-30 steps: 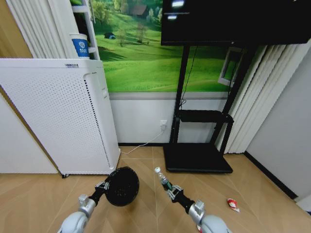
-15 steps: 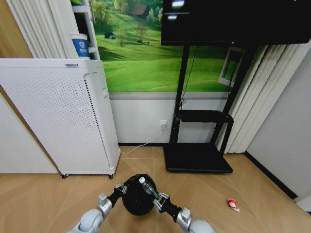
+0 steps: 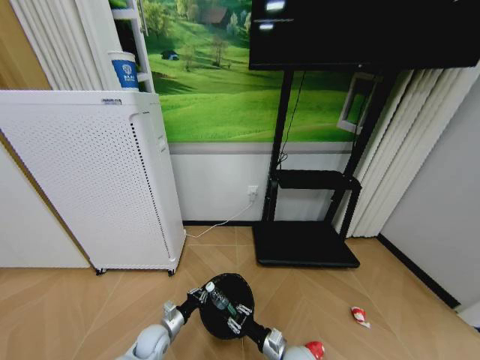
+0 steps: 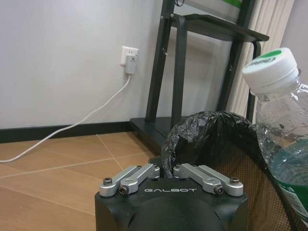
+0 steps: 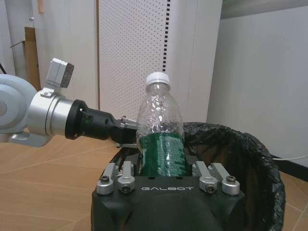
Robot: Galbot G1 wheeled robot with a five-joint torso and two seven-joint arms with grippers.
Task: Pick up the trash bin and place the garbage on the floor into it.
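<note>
air purifier [image 3: 90, 180]: tall white perforated unit on the far left against the wall, well apart from the work.
left gripper [image 3: 196, 295]: fingers pinched on the near-left rim of the trash bin, holding it up off the floor [image 3: 75, 315].
trash bin [image 3: 227, 306]: small round black mesh basket with a black liner, mouth tipped toward the camera, between the two grippers. Looks light; the mesh is stiff but the rim is thin, so a rim pinch is the sensible hold.
bottle [image 3: 220, 301]: clear plastic, green label, white cap, upright over the bin's mouth. Likely near empty, light, smooth and crushable; best held around the body.
right gripper [image 3: 238, 316]: fingers opening to release the bottle's lower body, over the bin's near-right edge.
red wad [image 3: 315, 349]: on the floor by the right arm.
red-and-white wrapper [image 3: 360, 316]: on the floor further right, well apart from the bin.
</note>
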